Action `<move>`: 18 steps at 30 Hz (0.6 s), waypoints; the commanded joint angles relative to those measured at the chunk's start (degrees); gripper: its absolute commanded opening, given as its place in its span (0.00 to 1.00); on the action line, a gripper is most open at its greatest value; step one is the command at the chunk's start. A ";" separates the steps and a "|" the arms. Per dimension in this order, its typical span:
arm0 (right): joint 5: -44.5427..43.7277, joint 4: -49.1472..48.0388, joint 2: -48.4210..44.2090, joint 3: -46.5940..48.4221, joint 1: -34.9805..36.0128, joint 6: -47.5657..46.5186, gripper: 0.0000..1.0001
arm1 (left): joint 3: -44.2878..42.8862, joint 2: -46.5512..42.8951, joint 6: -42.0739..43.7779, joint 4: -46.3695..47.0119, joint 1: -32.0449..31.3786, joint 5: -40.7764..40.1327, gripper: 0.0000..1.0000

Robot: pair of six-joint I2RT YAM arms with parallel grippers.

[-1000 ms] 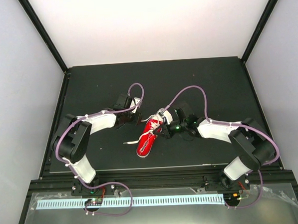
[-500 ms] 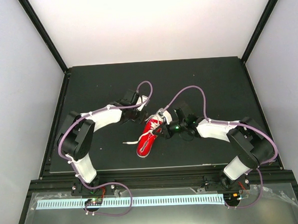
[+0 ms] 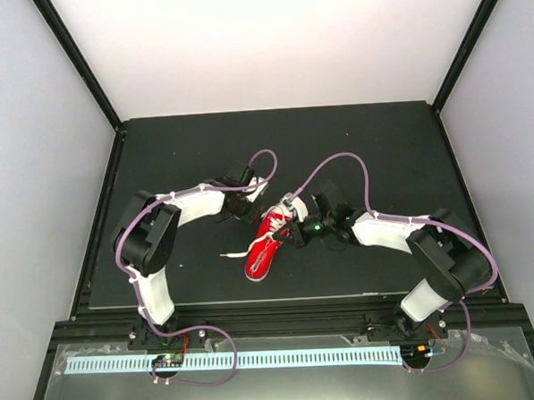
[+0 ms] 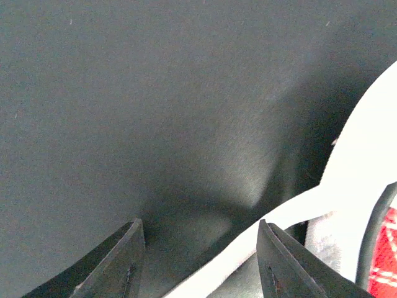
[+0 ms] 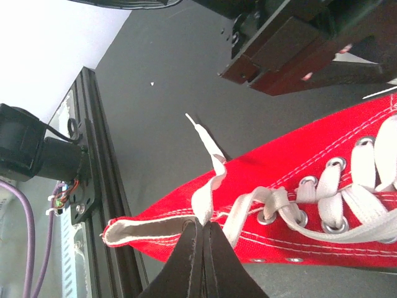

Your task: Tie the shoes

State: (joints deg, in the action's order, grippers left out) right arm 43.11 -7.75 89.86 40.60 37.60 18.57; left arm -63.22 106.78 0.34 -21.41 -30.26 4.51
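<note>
Two grippers: one clenched, one released (the overhead view shows you both, either side of the shoe).
Right gripper (image 5: 201,233): clenched on the lace (image 5: 208,186). Its fingertips are pressed together, with the white strand pinched just at the shoe's open collar.
Above the pinch: the strand climbs from the fingertips and ends in a pointed tip over the dark mat (image 3: 175,151).
Left gripper (image 4: 200,226): released. You can see its two fingers (image 4: 127,261) standing apart, with the dark mat beyond the gap between their tips.
Beside the left gripper: a bright white shape comes in from the right and passes low by the gap, too blurred to name. A sliver of red shows at the frame's edge.
Shoe (image 3: 262,245): red, lying on the mat near the middle of the table, between the two grippers. It sits at an angle, collar end toward the near edge and far end up by the left gripper.
Lacing: white strands cross through metal eyelets (image 5: 338,164) along the top of the red canvas.
Loose lace end (image 3: 229,254): on the mat just left of the shoe, apart from both grippers.
Rail (image 5: 102,174): black, running along the near edge of the mat.
Cables (image 3: 337,160): purple, one looping above each arm.
</note>
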 commanded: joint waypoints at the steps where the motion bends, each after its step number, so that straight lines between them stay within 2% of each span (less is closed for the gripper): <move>1: 1.43 -1.36 -0.02 1.43 0.33 0.41 0.02 | -3.08 1.85 1.07 -1.60 -1.02 0.16 0.52; 5: 1.45 -1.21 -0.13 1.33 0.32 0.29 0.02 | -3.81 2.27 1.04 -1.95 -1.29 0.05 0.53; 11: 1.40 -1.21 -0.14 1.24 0.33 0.25 0.02 | -2.34 0.88 2.41 -0.48 -2.27 5.20 0.57; 18: 1.45 -1.29 -0.30 1.24 0.33 0.32 0.02 | 0.82 -1.77 1.15 0.30 -3.98 6.65 0.58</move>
State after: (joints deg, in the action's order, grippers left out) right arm 43.77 -7.73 89.86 40.60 37.60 18.57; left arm -64.29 107.70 1.56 -20.58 -32.32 7.31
